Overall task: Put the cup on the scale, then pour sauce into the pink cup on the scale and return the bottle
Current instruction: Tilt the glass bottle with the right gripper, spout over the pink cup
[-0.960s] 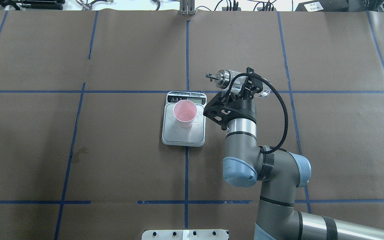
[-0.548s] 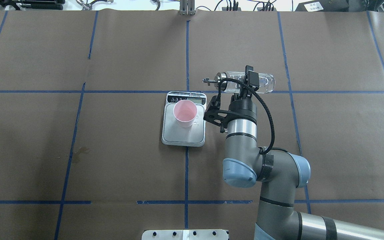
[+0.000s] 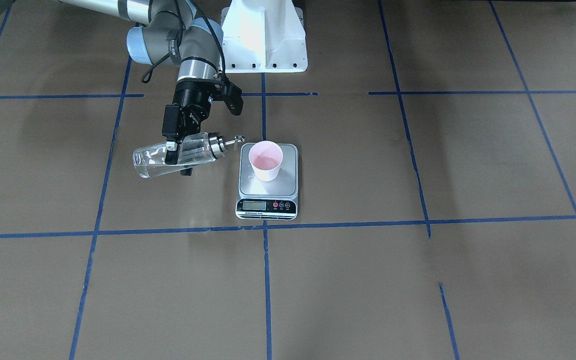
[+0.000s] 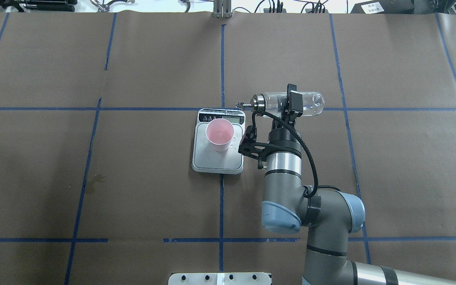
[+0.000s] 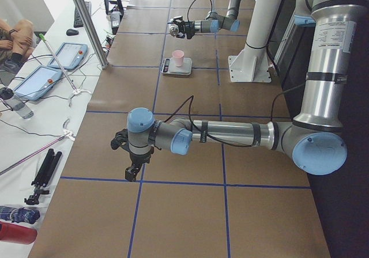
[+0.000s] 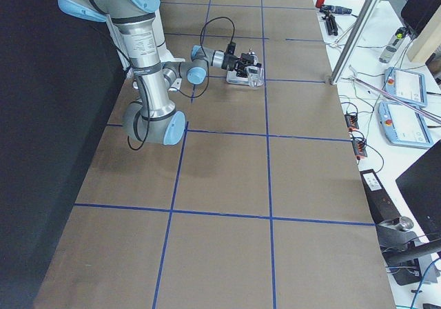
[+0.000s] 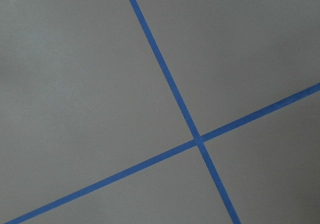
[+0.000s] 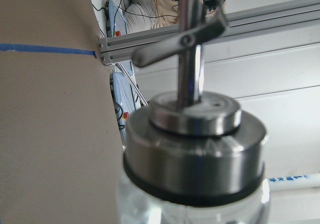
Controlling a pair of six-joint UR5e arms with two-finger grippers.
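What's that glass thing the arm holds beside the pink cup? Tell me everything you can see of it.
It is a small clear glass bottle with a shiny metal cap and a thin spout. It hangs in the air, lying nearly level, clamped round its middle by the right arm's jaws. The spout points toward the cup on the scale and stops short of its rim. Nothing else touches it. Glints inside may be clear liquid.

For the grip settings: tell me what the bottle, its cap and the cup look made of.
Bottle: clear glass or hard plastic, see-through with glints.
Cap: polished metal, mirror-like silver.
Cup: likely paper or thin plastic, matte pink inside, whitish outside.
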